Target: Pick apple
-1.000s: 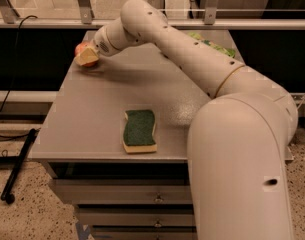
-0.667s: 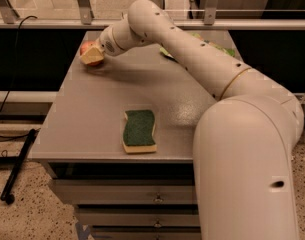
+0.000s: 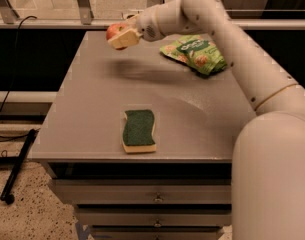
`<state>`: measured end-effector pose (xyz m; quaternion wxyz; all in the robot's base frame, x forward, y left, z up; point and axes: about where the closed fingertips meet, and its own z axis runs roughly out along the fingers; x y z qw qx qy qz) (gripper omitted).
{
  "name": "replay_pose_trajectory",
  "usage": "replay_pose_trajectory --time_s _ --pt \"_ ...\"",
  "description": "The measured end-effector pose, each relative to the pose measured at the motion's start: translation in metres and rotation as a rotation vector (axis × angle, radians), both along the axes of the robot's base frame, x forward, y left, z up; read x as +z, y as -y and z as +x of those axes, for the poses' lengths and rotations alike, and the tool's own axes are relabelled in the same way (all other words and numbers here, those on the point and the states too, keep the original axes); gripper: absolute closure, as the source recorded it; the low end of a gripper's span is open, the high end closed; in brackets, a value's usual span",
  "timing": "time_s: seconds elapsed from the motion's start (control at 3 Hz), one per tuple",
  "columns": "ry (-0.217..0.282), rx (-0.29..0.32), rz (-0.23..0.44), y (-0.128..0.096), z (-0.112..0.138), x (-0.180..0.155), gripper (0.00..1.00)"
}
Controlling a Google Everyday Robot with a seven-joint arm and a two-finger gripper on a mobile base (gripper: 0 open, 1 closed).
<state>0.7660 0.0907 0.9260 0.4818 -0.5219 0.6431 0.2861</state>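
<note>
The apple [image 3: 113,31] is seen pinched between the jaws of the gripper [image 3: 120,36], which is found over the far left part of the table [image 3: 87,119]. One pale finger [image 3: 126,39] is pressed on the near side of the fruit; the other one is hidden behind it. The apple is not resting on the tabletop: a soft shadow is cast on the grey surface below the jaws and a little toward the camera, so the fruit is judged to be held in the air.

The grasp and the lift are therefore judged as done, and the task as almost finished. What is left is only that the hold is kept firm and the apple is carried clear.

A green sponge [image 3: 138,129] is lying well below the jaws, near the front edge, and a green snack bag [image 3: 194,51] is lying to their right. Neither is touched.
</note>
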Motion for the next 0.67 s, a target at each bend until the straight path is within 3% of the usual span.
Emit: replay_pose_trajectory --time_s 0.33,0.67 --pt "0.066 0.027 0.055 0.0589 -0.0207 0.0468 1.0" --pt "0.063 0.033 0.055 0.0589 -0.0218 0.0461 1.0"
